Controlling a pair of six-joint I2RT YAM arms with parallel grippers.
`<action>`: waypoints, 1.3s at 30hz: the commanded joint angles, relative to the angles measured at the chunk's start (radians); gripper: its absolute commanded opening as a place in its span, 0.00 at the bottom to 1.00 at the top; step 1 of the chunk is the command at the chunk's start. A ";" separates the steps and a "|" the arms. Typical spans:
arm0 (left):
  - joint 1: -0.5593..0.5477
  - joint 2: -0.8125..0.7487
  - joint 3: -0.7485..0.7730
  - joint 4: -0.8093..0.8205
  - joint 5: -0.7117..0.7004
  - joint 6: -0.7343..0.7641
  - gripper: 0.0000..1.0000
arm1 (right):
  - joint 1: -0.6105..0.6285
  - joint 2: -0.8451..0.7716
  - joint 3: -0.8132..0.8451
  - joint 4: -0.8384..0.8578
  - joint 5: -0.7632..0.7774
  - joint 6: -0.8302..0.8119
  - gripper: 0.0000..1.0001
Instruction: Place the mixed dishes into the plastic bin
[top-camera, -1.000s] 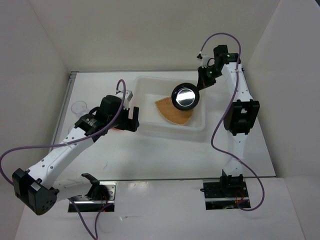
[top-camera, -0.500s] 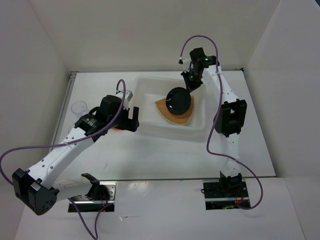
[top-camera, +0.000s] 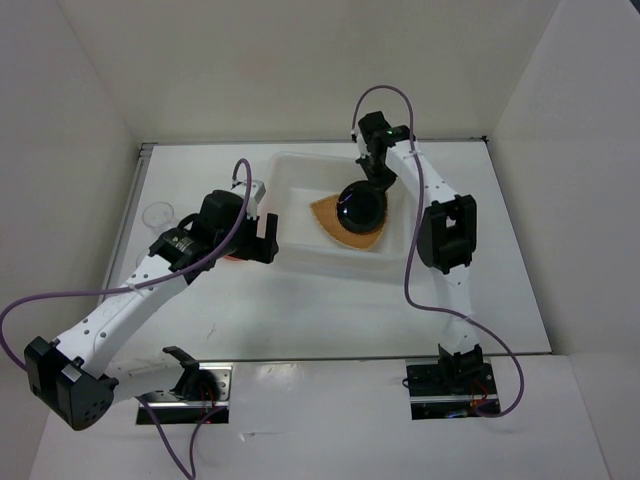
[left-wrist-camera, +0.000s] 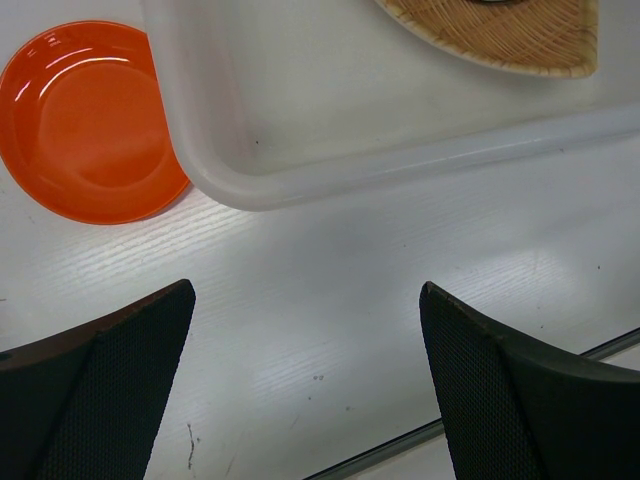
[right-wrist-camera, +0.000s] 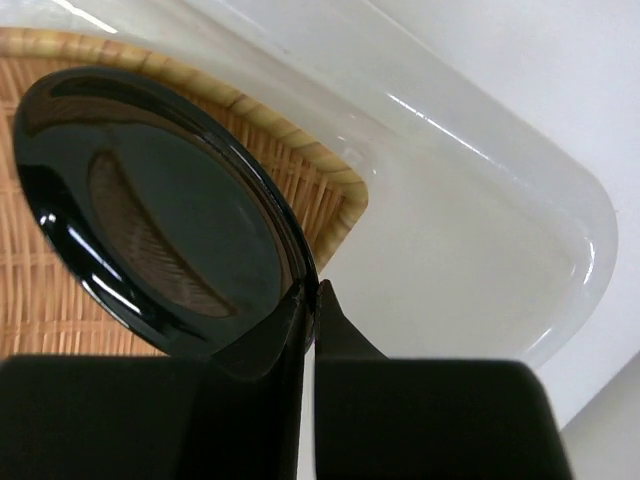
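Observation:
The small round black plate (top-camera: 362, 208) (right-wrist-camera: 150, 200) hangs tilted over the tan woven plate (top-camera: 335, 232) (right-wrist-camera: 325, 175), which lies inside the white plastic bin (top-camera: 345, 268) (right-wrist-camera: 565, 205). My right gripper (top-camera: 370, 185) (right-wrist-camera: 312, 292) is shut on the black plate's rim. The orange plate (left-wrist-camera: 85, 125) rests on the table just outside the bin's near left corner (left-wrist-camera: 215, 170). My left gripper (top-camera: 262, 240) (left-wrist-camera: 306, 290) hovers open above bare table beside that corner, holding nothing. A clear cup (top-camera: 157, 213) stands at the far left.
White walls enclose the table on the left, back and right. The right arm's purple cable (top-camera: 380, 95) loops above the bin. The table's near edge (left-wrist-camera: 400, 440) runs well to the near side of the left fingers.
My right arm has moved down and slightly left, bringing the black plate lower over the woven plate. The left arm has stayed still.

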 joint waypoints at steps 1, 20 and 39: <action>0.005 -0.010 -0.008 0.034 0.012 0.014 1.00 | 0.041 0.006 -0.023 0.062 0.107 0.011 0.00; 0.040 -0.068 0.009 0.011 -0.076 -0.010 1.00 | 0.052 -0.116 -0.143 0.149 0.277 0.039 0.74; 0.609 0.194 -0.064 0.157 0.470 -0.176 1.00 | -0.316 -0.850 -0.867 0.243 -0.264 -0.025 0.82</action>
